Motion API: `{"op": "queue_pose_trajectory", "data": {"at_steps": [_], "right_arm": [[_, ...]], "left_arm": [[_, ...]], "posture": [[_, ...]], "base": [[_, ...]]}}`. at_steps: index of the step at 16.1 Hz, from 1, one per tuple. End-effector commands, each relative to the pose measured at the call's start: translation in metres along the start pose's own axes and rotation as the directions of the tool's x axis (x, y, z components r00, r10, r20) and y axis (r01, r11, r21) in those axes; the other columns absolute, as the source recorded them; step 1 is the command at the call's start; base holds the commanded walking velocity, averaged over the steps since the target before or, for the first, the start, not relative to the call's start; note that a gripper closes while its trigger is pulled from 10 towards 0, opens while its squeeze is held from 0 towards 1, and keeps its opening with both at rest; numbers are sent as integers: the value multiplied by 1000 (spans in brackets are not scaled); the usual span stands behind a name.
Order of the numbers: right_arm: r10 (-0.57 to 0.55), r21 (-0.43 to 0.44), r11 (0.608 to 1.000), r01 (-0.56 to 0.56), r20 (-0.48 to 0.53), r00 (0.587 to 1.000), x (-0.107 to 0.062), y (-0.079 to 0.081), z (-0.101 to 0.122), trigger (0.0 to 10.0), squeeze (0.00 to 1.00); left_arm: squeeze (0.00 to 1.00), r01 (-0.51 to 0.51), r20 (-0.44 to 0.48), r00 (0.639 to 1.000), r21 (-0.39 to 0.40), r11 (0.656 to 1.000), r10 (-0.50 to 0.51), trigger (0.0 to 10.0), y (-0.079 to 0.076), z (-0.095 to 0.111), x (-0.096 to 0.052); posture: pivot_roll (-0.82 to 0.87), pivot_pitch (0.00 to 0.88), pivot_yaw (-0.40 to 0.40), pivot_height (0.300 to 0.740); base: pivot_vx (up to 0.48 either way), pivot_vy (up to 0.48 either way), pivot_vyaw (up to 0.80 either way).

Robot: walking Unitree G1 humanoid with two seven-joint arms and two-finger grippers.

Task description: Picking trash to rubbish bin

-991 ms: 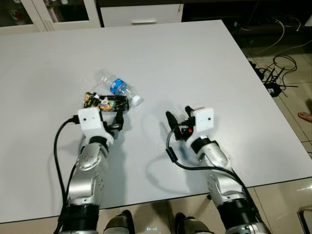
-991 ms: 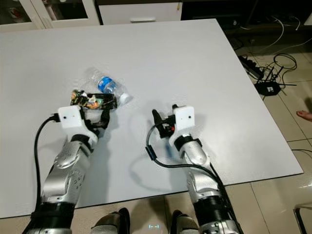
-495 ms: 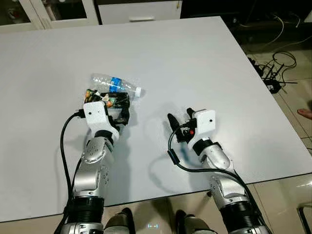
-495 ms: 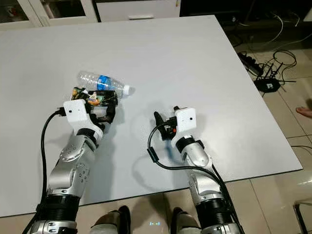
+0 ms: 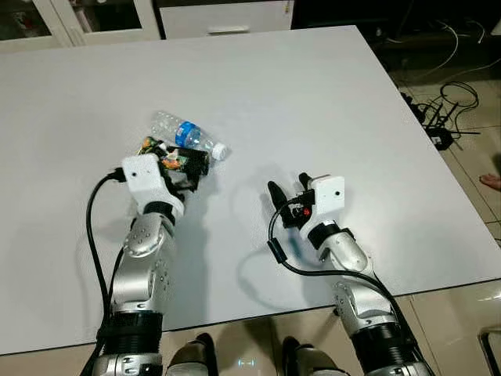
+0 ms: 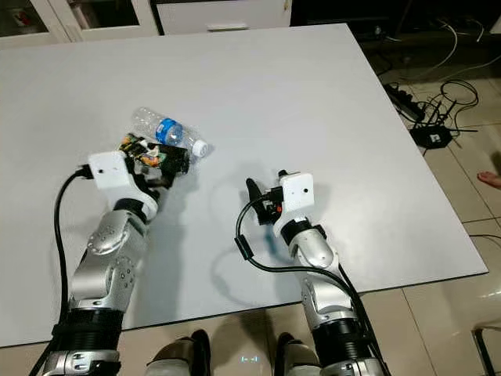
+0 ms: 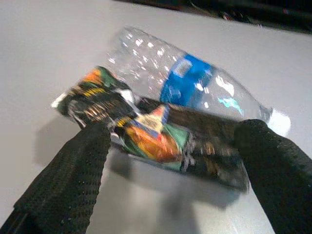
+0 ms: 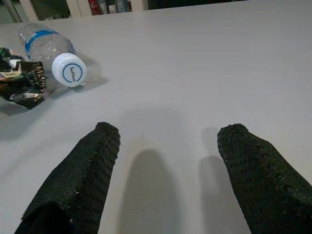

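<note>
A crumpled colourful snack wrapper (image 7: 151, 131) sits between the fingers of my left gripper (image 5: 178, 166), which is open around it. It casts a shadow on the white table (image 5: 297, 94). A clear plastic bottle (image 5: 186, 136) with a blue label and white cap lies just beyond the wrapper, touching it. My right gripper (image 5: 288, 186) hovers low over bare table to the right, open with nothing between its fingers. Along those fingers the bottle (image 8: 48, 46) and the wrapper's end (image 8: 22, 83) lie well ahead.
The table's right edge drops to a tiled floor with a power strip and tangled cables (image 5: 434, 137). A person's foot (image 5: 493, 182) shows at the far right. White cabinets (image 5: 227, 19) stand behind the table. Bare table surrounds both arms.
My left wrist has turned and the wrapper has turned on the table. The bottle still lies level on the table. The right arm has hardly moved.
</note>
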State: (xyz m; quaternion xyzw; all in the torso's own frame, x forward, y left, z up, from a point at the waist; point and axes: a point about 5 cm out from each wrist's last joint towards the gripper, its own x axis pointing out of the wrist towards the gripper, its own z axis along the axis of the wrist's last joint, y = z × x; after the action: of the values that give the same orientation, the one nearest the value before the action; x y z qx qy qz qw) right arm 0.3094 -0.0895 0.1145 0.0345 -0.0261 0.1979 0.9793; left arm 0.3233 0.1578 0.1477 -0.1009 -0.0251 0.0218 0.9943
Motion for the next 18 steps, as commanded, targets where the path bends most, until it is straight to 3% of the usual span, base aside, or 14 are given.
{"op": "queue_pose_trajectory", "data": {"at_steps": [1,10,18], "right_arm": [[0,0,1000,0,-9,1000,1,-1,-1,10000,0],[3,5,1000,-3,-3,1000,-2,1,-1,10000,0],[13,6,1000,-13,-5,1000,-6,4,0,10000,0]], "left_arm": [[0,-26,37,999,-23,999,27,10000,1,9,1],[0,-150,1,989,-75,986,150,10000,27,5,10],[0,-132,-62,990,-72,989,128,10000,29,-7,29]], "posture": [[-41,210,23,740],[-42,222,21,740],[-55,250,19,740]], "base": [[0,0,0],[0,0,0],[0,0,0]]}}
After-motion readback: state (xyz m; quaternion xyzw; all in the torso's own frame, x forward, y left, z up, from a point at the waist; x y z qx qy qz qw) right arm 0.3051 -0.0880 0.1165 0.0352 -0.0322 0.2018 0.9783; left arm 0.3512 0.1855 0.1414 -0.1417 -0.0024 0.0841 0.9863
